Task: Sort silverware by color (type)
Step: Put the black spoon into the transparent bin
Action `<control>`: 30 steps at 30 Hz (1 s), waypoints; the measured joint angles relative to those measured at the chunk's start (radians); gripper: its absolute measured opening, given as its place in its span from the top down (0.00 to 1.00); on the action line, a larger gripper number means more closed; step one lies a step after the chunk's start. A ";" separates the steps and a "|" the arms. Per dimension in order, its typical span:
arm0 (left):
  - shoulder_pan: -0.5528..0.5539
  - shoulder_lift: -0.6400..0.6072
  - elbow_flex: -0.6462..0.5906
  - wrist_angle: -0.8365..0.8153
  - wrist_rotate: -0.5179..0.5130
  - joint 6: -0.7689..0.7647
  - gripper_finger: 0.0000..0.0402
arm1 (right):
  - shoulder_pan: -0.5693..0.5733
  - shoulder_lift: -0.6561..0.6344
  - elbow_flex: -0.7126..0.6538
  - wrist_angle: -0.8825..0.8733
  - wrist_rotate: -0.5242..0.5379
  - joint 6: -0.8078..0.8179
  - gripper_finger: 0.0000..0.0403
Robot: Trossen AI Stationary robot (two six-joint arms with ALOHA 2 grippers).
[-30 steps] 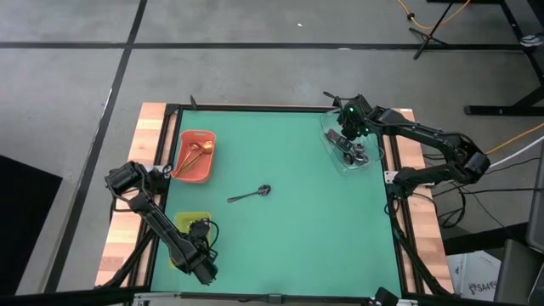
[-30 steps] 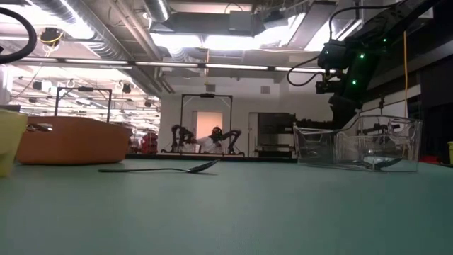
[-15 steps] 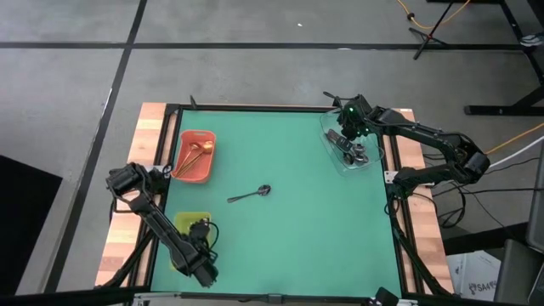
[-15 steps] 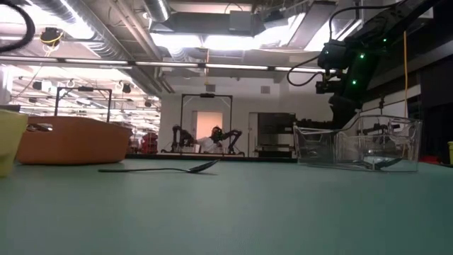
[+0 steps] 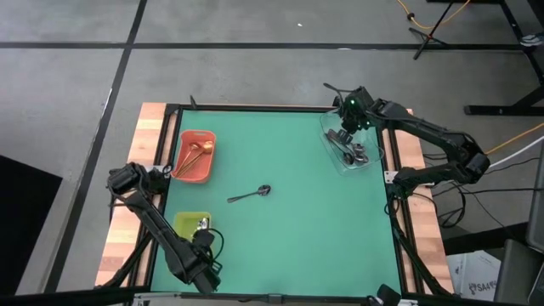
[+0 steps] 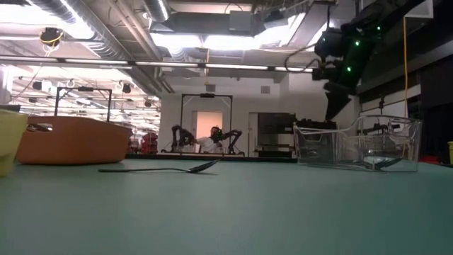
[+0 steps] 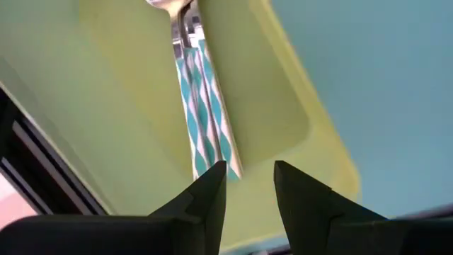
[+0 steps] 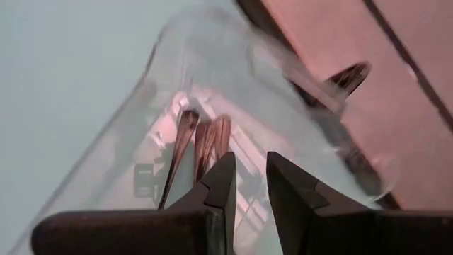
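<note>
My right tool (image 5: 344, 136) hung narrow and empty over the clear tray (image 5: 367, 161), my left tool (image 7: 244, 191) narrow above the yellow-green tray (image 7: 127, 106), one dark spoon (image 5: 248, 195) lay on the surface (image 5: 297, 221).

The dark left gripper (image 5: 201, 253) sits low at the near left corner of the table, at the end of a long dark arm that bends back to the table's left edge. Its two dark fingers (image 7: 205, 202) stand a little apart with nothing between them.

The dark right gripper (image 5: 348, 127) hangs high at the far right corner, pointing down. Its two fingers (image 8: 221, 191) are slightly apart and hold nothing.
</note>
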 joint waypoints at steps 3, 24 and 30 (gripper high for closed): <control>0.000 0.000 0.046 -0.015 -0.041 0.005 0.72 | 0.000 0.000 0.056 -0.015 0.000 0.000 0.83; 0.181 -0.003 0.186 -0.061 -0.505 0.552 0.73 | 0.212 0.004 0.166 0.270 -0.441 0.132 0.83; 0.253 -0.003 0.186 -0.062 -0.616 0.739 0.73 | 0.373 0.042 0.166 0.368 -0.436 0.132 0.83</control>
